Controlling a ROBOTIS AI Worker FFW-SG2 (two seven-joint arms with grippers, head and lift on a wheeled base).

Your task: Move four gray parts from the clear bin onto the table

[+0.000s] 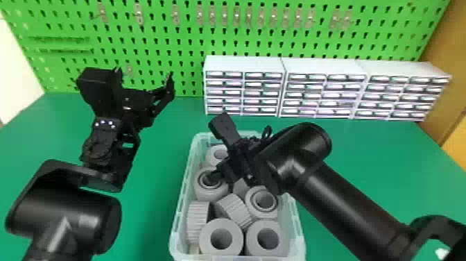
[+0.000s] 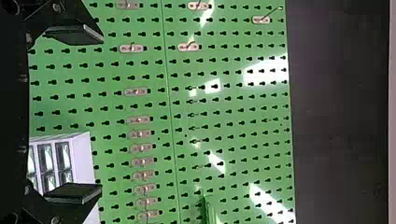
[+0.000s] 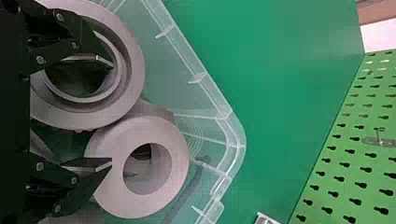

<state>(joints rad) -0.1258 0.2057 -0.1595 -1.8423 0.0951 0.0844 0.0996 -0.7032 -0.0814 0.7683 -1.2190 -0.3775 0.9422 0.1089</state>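
As far as I can see from here, progress is 0 of 4. Every gray ridged plastic ring part (image 1: 231, 209) I can pick out sits inside the clear plastic bin (image 1: 177, 239), lower centre of the frame; at least seven, some upright with bores up, a couple tipped on their sides. So all four transfers to the green flat surface (image 1: 149, 215) look to be left.

Right end effector (image 3: 111, 114) is at the bin's far end, fingers spread, nothing clenched. One black finger (image 3: 95, 60) overlaps the bore of the flared gray ring (image 3: 133, 70); the other lies over the rim of the plain gray ring (image 3: 175, 172) next to it. Can't tell if either one touches. I'd call the step: lining up pick one. Next it needs one part squared between the fingers, then close, lift past the bin wall, set down. Risk: fingers straddling two parts and jamming.

Left end effector (image 1: 144, 74) is raised at upper left of the frame, released, nothing in it, facing the green pegboard (image 1: 156, 38). It looks idle, no share in the pick.
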